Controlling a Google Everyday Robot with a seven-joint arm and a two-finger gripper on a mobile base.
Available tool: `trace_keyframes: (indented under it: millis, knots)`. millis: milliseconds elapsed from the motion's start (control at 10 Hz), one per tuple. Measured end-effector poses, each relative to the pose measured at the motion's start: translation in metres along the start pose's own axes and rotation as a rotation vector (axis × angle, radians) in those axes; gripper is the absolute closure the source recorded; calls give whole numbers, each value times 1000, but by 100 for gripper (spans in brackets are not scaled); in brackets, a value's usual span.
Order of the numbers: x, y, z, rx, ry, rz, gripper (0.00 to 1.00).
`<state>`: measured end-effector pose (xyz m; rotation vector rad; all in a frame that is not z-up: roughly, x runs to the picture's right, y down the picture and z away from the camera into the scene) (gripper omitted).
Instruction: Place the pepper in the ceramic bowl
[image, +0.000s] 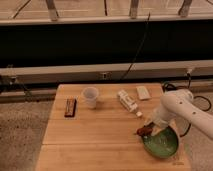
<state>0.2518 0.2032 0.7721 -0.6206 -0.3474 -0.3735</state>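
A green ceramic bowl sits at the front right of the wooden table. A small red pepper is at the bowl's left rim, by the tip of my open gripper. My white arm comes in from the right and reaches down to the bowl's far-left edge. The pepper rests on or against the rim; I cannot tell which.
On the table stand a white cup, a dark flat bar at the left, a white bottle lying down and a small white packet. A black cable hangs behind the table.
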Motion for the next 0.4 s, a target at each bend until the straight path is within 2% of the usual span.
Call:
trace_keyframes:
  millis: [100,400]
  knots:
    - [1,0,0,1,-1,3,31]
    - [3,0,0,2,-3,6,37]
